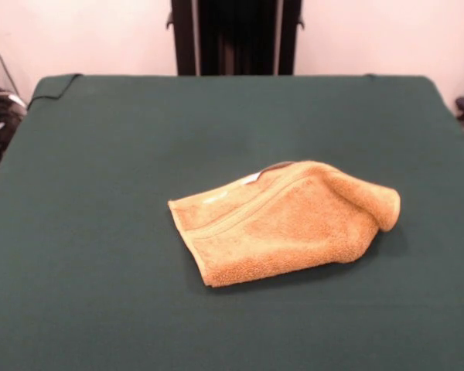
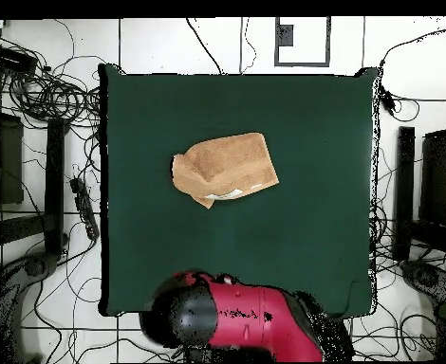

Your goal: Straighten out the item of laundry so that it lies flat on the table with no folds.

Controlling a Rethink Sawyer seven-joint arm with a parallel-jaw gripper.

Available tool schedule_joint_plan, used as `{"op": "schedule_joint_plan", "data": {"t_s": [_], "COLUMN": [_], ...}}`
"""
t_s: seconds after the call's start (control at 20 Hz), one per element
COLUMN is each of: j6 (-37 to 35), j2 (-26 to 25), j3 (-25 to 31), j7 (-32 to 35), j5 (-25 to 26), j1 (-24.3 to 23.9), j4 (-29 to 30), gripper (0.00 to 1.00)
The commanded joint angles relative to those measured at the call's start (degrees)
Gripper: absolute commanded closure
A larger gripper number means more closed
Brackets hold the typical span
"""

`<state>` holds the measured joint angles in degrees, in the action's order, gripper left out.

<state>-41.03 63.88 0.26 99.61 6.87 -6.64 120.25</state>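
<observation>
Tool first: nothing of it shows clearly in either view. The overhead view shows only the bulky red and black arm (image 2: pixel 229 322) drawn back over the lower edge of the frame, and the front view shows just the black pedestal (image 1: pixel 236 37) at top centre, so I cannot tell whether the tool stands wide or narrow.

Well clear of the arm, the small orange-tan terry towel (image 1: pixel 282 222) lies slightly right of centre in the front view, on the large worktop covered in dark green cloth (image 1: pixel 100 193). It is doubled over: one flat woven band runs diagonally across the top layer, a small white label (image 1: pixel 250 178) peeks out at the upper edge, and the right end curls up into a rounded hump.

Judging the risks, a pinch taken in the middle of the pile would likely catch both layers and drag the towel along folded. A grab at the curled right end could roll it further under. Pulling too far toward any edge might slide the whole towel instead of opening it, since the cloth cover may offer little grip.
</observation>
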Motion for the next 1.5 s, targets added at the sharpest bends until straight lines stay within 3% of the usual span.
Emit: {"op": "schedule_joint_plan", "data": {"t_s": [0.05, 0.2, 0.45, 1.0, 1.25, 1.5], "j6": [0.46, -0.32, 4.66, 17.21, 20.82, 17.59], "j2": [-15.37, -19.57, -26.96, -34.9, -36.35, -31.29], "j3": [8.02, 8.56, 8.33, 6.87, 6.84, 5.84], "j7": [0.48, -0.04, 0.44, 4.33, 4.33, 4.3], "j5": [2.26, 1.89, 2.36, 2.02, 2.61, 2.48], "j1": [-0.15, -0.45, -0.65, -1.25, -1.38, -0.23], "j4": [-14.05, -17.32, -20.8, -16.69, -15.85, -14.23], "gripper": [0.0, 0.0, 0.0, 0.0, 0.0, 0.0]}}
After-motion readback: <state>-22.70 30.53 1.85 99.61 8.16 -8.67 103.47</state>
